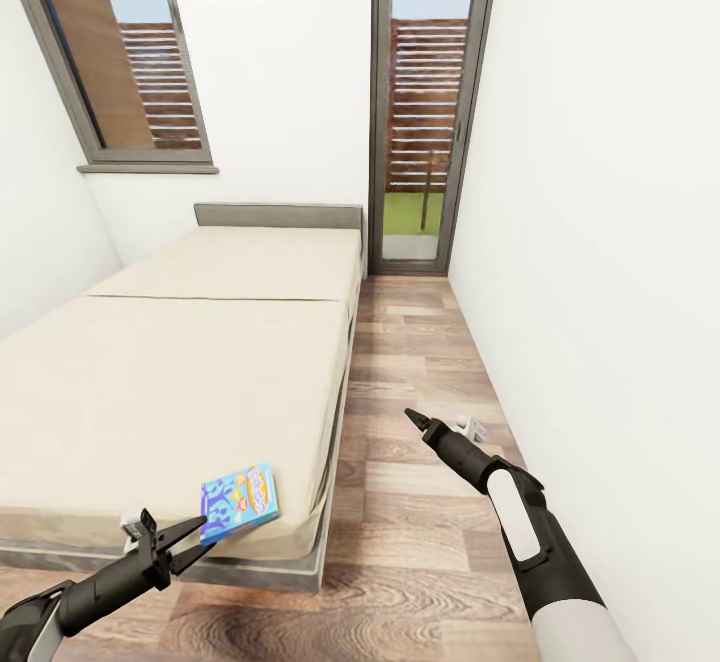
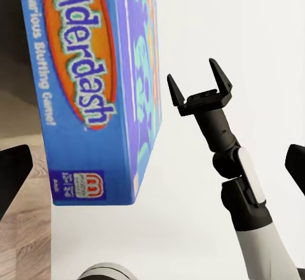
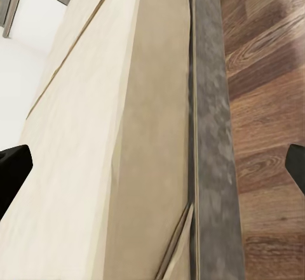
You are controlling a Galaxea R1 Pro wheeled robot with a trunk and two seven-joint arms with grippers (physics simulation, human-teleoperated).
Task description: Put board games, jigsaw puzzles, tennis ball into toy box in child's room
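Here, 1 blue game [image 1: 240,500] lies at the bed's [image 1: 180,392] corner, within reach. Left gripper [image 1: 192,534] spread beside it, likely for pickup. Right gripper [image 1: 413,419] spread, empty over the floor [image 1: 420,542].

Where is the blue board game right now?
In the head view, the blue game lies on the bed's near corner, just ahead of the left gripper.

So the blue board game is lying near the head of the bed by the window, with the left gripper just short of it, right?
Not quite. The head view shows the blue board game at the foot corner of the bed, nearest the robot, far from the window. The left gripper is indeed just short of it, open.
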